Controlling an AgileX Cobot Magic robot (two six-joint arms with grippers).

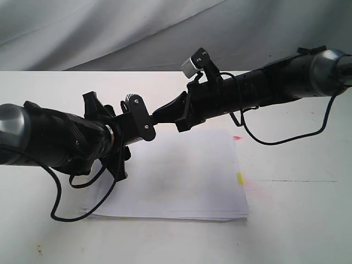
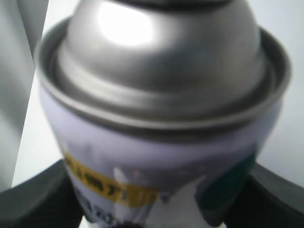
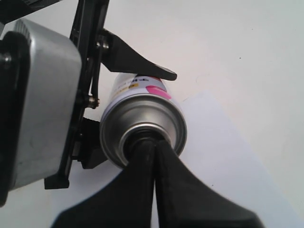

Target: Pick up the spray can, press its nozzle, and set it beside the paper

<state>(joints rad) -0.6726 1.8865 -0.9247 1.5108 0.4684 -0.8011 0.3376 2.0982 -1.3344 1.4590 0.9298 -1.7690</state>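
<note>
The spray can (image 2: 161, 156), with silver dome and white label, fills the left wrist view, and my left gripper (image 2: 152, 209) is shut on its body, a dark finger on each side. In the right wrist view the can (image 3: 142, 118) is seen dome-on above the paper (image 3: 228, 156). My right gripper (image 3: 151, 142) is shut, its joined tips resting on the centre of the dome and hiding the nozzle. In the exterior view both grippers meet over the paper (image 1: 187, 176): left gripper (image 1: 129, 132), right gripper (image 1: 158, 114). The can is hidden beneath them there.
The white paper stack lies on a white table (image 1: 297, 220), with a pink tab (image 1: 237, 137) and a yellow tab (image 1: 240, 177) on its right edge. Black cables (image 1: 71, 192) hang from both arms. Grey cloth (image 1: 110, 27) backs the table.
</note>
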